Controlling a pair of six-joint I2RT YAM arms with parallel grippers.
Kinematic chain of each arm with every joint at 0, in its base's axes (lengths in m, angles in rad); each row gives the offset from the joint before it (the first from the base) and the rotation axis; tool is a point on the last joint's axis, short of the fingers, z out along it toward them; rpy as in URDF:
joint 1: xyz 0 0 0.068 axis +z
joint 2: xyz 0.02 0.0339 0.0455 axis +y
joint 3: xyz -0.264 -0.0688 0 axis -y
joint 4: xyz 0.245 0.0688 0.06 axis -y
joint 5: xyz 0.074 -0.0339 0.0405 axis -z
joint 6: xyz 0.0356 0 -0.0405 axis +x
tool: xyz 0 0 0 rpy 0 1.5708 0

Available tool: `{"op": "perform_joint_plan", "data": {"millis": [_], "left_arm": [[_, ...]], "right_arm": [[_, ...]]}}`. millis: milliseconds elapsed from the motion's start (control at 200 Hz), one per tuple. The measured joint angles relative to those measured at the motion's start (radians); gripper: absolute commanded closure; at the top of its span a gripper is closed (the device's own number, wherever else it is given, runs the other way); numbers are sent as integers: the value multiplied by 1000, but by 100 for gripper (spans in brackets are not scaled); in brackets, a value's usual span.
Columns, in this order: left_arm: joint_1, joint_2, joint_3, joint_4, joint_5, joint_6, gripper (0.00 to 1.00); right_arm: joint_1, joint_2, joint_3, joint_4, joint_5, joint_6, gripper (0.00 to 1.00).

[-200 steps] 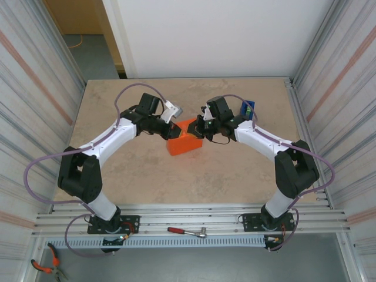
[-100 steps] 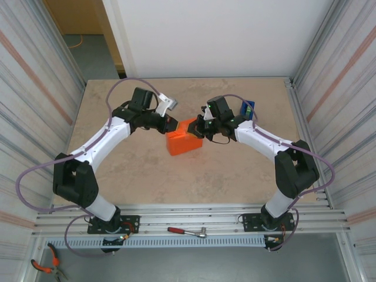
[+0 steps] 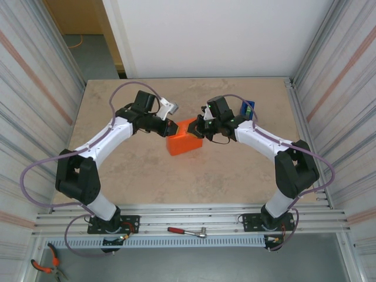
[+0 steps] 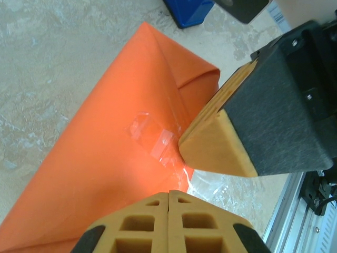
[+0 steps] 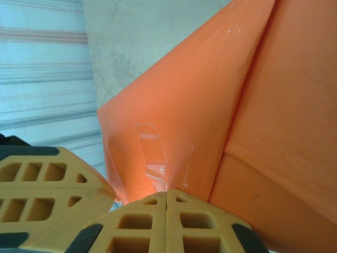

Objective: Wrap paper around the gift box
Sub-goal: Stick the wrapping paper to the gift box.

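Nearly closed, the left fingers (image 4: pixel 142 232) and right fingers (image 5: pixel 195 232) face each other across the folded far end of the paper (image 3: pixel 185 144), both arms equally near.

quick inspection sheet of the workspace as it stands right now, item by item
surface: beige stone-look table, no spills seen
job's things: orange paper folded into a box-shaped parcel mid-table; clear tape stuck on its top fold
clutter: blue tape dispenser behind the right arm; red-handled tool on the front rail; orange-handled pliers at the near left corner
claws: left claw and right claw both nearly shut, tips meeting at the parcel's far end
cables: purple cable loops off each arm, away from the parcel
surroundings: ribbed metal side walls, white back wall
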Motion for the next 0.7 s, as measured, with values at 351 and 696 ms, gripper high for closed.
{"op": "perform_joint_plan", "data": {"millis": [351,696], "left_arm": [[-29,4,-8,-24,-51,24,100],[-41,6,-8,-31,-75,46,100]], "right_arm": [[0,0,0,1,0,0,97],[0,0,13,-31,-3,-1,92]]}}
